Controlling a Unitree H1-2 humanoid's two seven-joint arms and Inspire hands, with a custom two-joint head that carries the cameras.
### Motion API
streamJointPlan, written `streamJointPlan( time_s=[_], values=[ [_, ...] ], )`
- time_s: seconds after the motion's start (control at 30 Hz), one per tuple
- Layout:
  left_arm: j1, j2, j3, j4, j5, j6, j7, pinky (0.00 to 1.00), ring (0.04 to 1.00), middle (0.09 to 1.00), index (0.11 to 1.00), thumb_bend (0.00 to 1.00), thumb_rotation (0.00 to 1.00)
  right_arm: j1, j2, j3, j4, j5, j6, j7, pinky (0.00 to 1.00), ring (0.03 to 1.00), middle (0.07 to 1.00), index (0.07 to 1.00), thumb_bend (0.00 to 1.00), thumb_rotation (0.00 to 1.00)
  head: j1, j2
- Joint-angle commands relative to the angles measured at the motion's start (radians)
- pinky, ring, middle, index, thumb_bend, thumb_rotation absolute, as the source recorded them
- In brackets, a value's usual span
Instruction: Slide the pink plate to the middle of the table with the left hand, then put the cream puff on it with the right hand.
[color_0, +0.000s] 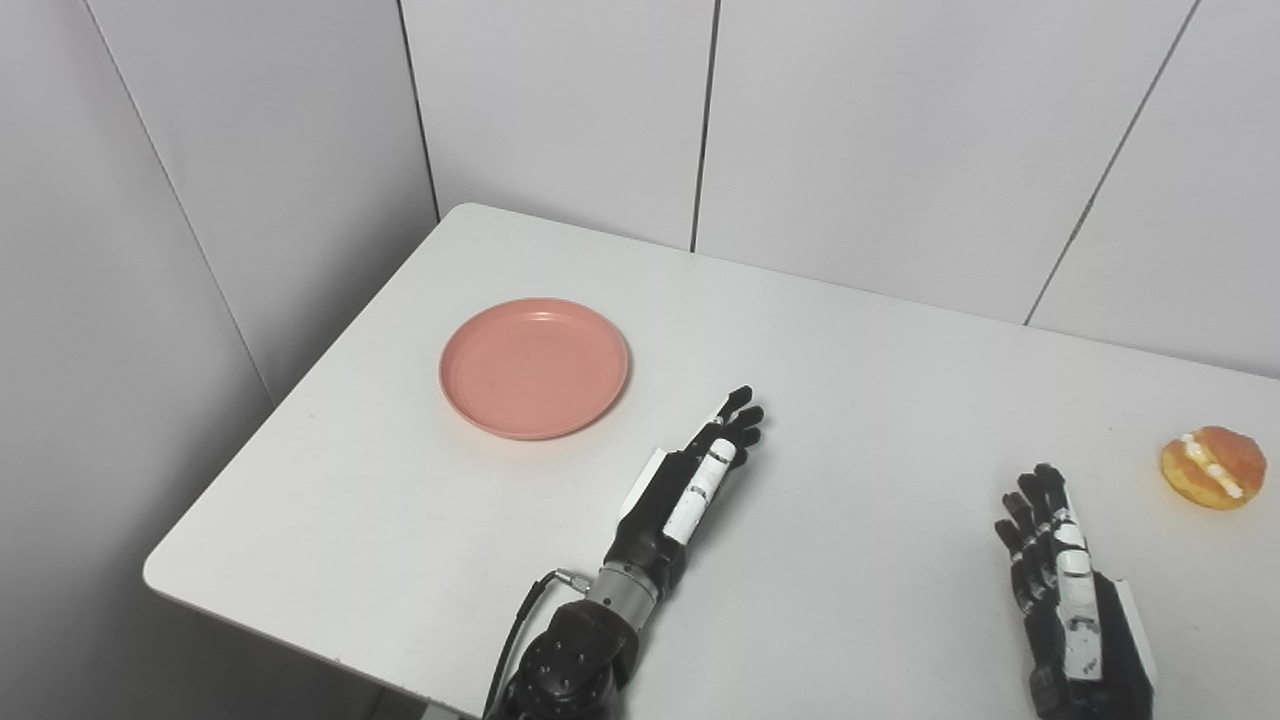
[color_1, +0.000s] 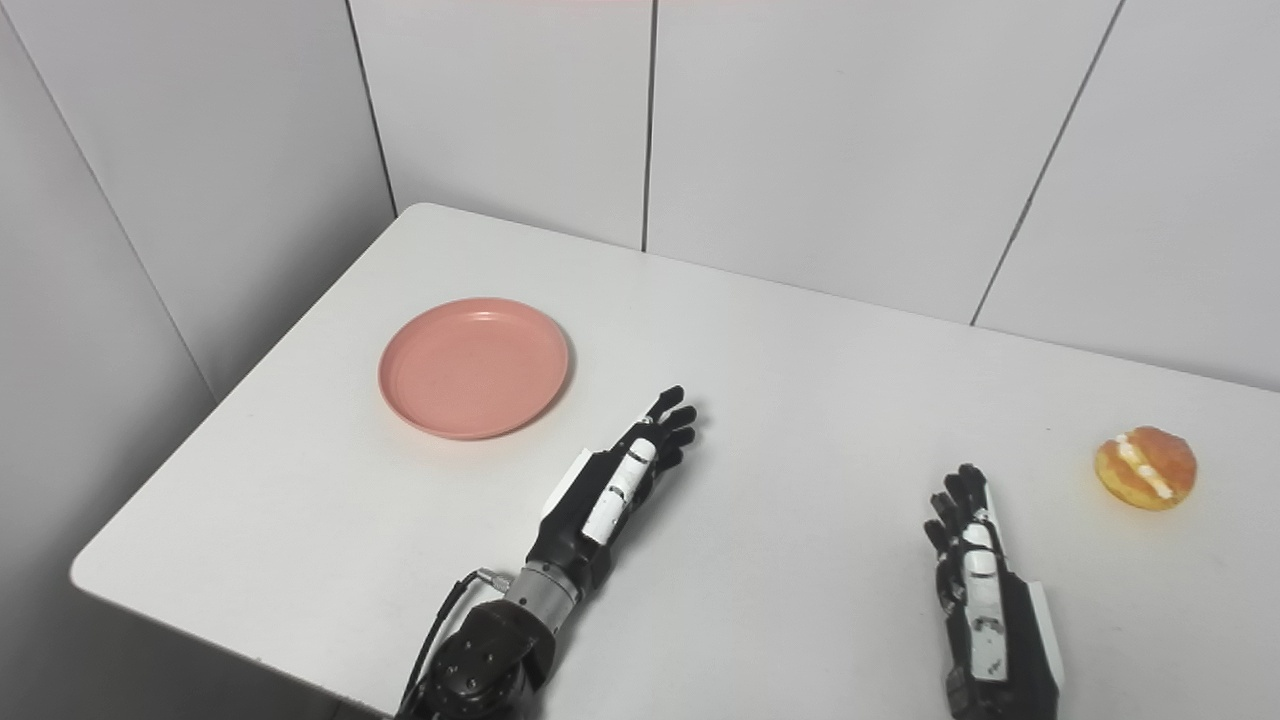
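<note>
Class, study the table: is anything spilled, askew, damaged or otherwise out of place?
Nothing stands out. The pink plate lies flat and bare on the table's left part; the cream puff sits whole near the right edge. The left hand and right hand are open, touching neither.

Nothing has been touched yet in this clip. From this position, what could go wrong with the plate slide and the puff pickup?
1. The pink plate lies toward the table's left side, and the left hand sits right of it; a misdirected push could send it toward that edge.
2. The cream puff shows a cream seam, so the right hand may squash it if it closes hard.
3. The puff sits near the picture's right border, so the grasp may be poorly seen.
</note>
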Motion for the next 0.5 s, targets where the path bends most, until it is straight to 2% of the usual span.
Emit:
streamJointPlan(
  time_s=[0.0, 0.1, 0.3, 0.47],
  values=[
    [0.033, 0.011, -0.008, -0.006, -0.025, 0.045, -0.034, 1.00, 1.000, 1.000, 1.000, 0.44, 1.00, 0.028, 0.007, 0.001, 0.051, -0.001, -0.037, 0.005, 1.00, 1.000, 1.000, 1.000, 0.30, 1.00, 0.003, -0.001],
    [0.025, 0.018, -0.009, -0.050, -0.041, 0.080, -0.047, 1.00, 1.000, 1.000, 1.000, 0.43, 1.00, 0.026, 0.009, 0.003, 0.051, -0.007, -0.033, 0.003, 1.00, 1.000, 1.000, 1.000, 0.31, 1.00, 0.006, -0.003],
    [0.005, 0.051, -0.019, -0.167, -0.058, 0.200, -0.080, 1.00, 1.000, 1.000, 1.000, 0.46, 1.00, 0.020, 0.018, 0.004, 0.059, -0.006, -0.030, 0.001, 1.00, 1.000, 1.000, 1.000, 0.30, 1.00, 0.000, -0.008],
    [-0.023, 0.077, -0.018, -0.223, -0.056, 0.231, -0.093, 1.00, 0.997, 0.993, 0.991, 0.50, 1.00, 0.017, 0.022, 0.001, 0.070, -0.009, -0.034, -0.001, 1.00, 1.000, 1.000, 1.000, 0.33, 1.00, 0.002, -0.013]
  ],
)
